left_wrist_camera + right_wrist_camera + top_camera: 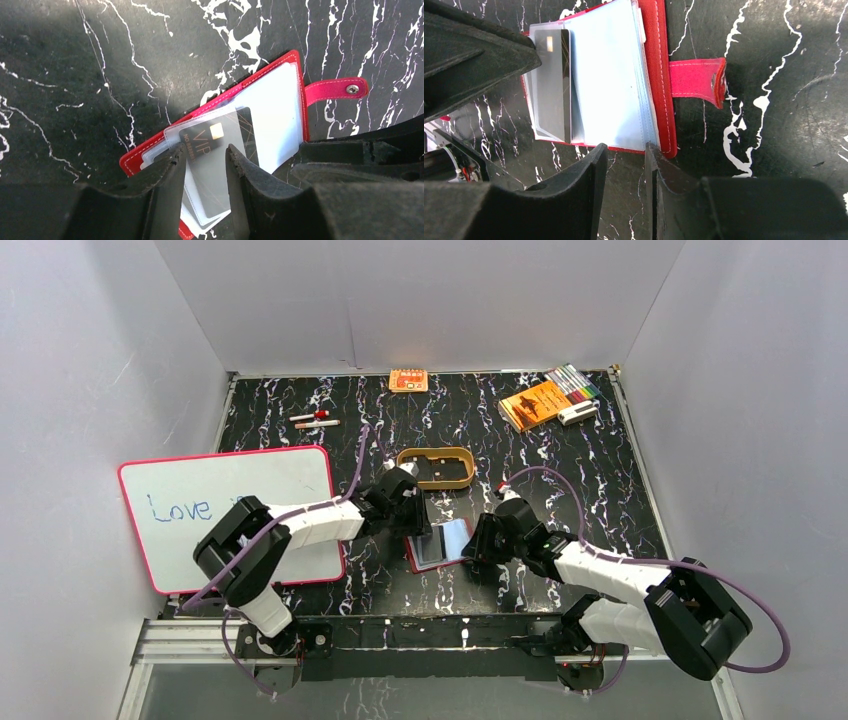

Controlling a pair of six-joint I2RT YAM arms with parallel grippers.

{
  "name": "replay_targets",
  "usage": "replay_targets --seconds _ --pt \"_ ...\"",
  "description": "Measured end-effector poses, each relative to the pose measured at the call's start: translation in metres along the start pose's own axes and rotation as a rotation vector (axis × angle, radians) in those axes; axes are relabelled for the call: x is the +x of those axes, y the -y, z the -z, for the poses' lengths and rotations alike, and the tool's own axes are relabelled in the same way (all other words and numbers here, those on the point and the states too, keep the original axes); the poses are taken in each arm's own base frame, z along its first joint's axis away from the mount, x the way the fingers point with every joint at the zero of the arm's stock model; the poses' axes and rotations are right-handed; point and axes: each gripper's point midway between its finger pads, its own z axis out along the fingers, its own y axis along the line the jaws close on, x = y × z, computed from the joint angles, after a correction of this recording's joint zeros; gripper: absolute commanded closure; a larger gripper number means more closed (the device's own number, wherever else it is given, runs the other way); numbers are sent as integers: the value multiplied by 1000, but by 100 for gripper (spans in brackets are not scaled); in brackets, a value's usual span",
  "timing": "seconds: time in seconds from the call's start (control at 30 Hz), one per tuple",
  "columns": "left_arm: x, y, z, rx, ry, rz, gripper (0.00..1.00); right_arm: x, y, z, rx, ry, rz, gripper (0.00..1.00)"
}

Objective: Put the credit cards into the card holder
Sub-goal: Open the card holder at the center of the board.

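Note:
The card holder (441,544) lies open on the black marble table between both arms, red cover (137,157) down and clear sleeves up. Its snap tab (696,80) sticks out to one side. A dark credit card (220,140) marked VIP sits partly inside a clear sleeve; the right wrist view shows this card (553,85) at the holder's left half. My left gripper (205,155) is open, its fingers straddling the card from just above. My right gripper (626,147) is open with bare table between its fingers. One fingertip (651,150) touches the holder's near edge.
A whiteboard (235,515) with a red rim lies at the left. A tan oval tray (436,467) stands just behind the holder. At the back are two pens (315,420), an orange packet (408,380), an orange booklet (533,403) and markers (572,383).

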Motion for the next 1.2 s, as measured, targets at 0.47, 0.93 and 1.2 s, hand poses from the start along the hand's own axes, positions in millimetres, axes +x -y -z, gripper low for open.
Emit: replay_targets --seconds 0.47,0.93,1.2 --pt "-14 6 17 12 37 12 52 -9 -13 3 -53 38 -9 56" --pt "-14 18 30 74 36 45 55 -9 -27 -1 -123 23 -3 69" --pt "3 2 5 25 -30 49 60 -10 -36 0 -171 27 -12 82"
